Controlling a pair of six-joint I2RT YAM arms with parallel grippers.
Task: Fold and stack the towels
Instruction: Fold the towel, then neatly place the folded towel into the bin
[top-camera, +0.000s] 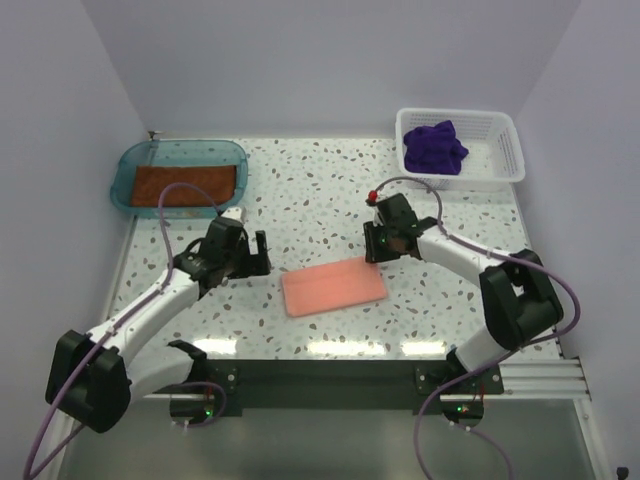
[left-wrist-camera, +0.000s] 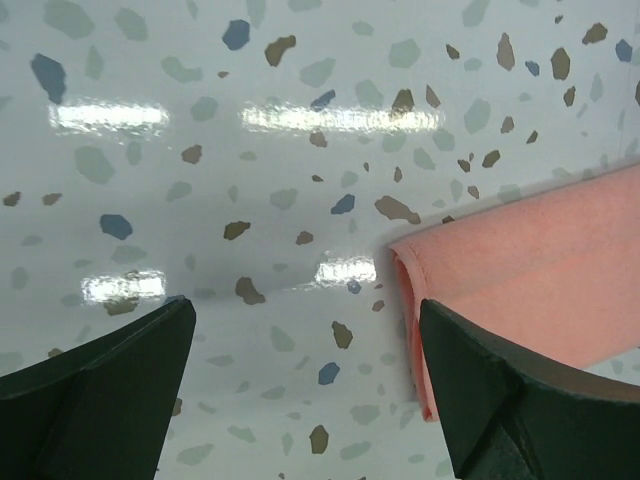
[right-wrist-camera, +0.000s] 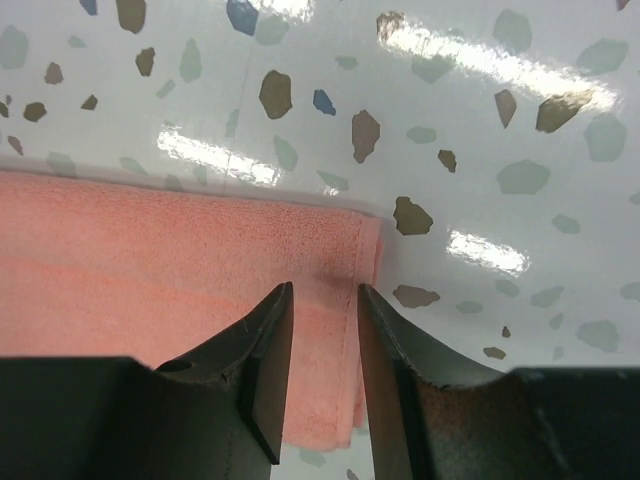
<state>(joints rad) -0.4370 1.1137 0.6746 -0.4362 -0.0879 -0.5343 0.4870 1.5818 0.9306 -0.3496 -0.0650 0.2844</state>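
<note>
The salmon pink towel (top-camera: 333, 288) lies folded flat at the table's middle. It also shows in the left wrist view (left-wrist-camera: 530, 280) and the right wrist view (right-wrist-camera: 150, 250). My left gripper (top-camera: 260, 256) is wide open and empty just left of the towel's left edge (left-wrist-camera: 305, 330). My right gripper (top-camera: 373, 250) hovers over the towel's far right corner (right-wrist-camera: 325, 300), its jaws a narrow gap apart and holding nothing. The rust brown towel (top-camera: 190, 184) lies flat in the teal tray. The deep purple towel (top-camera: 435, 148) lies crumpled in the white basket.
The teal tray (top-camera: 128, 165) stands at the back left. The white mesh basket (top-camera: 500, 150) stands at the back right. White walls close in the back and sides. The speckled tabletop (top-camera: 320, 190) runs between the tray and the basket.
</note>
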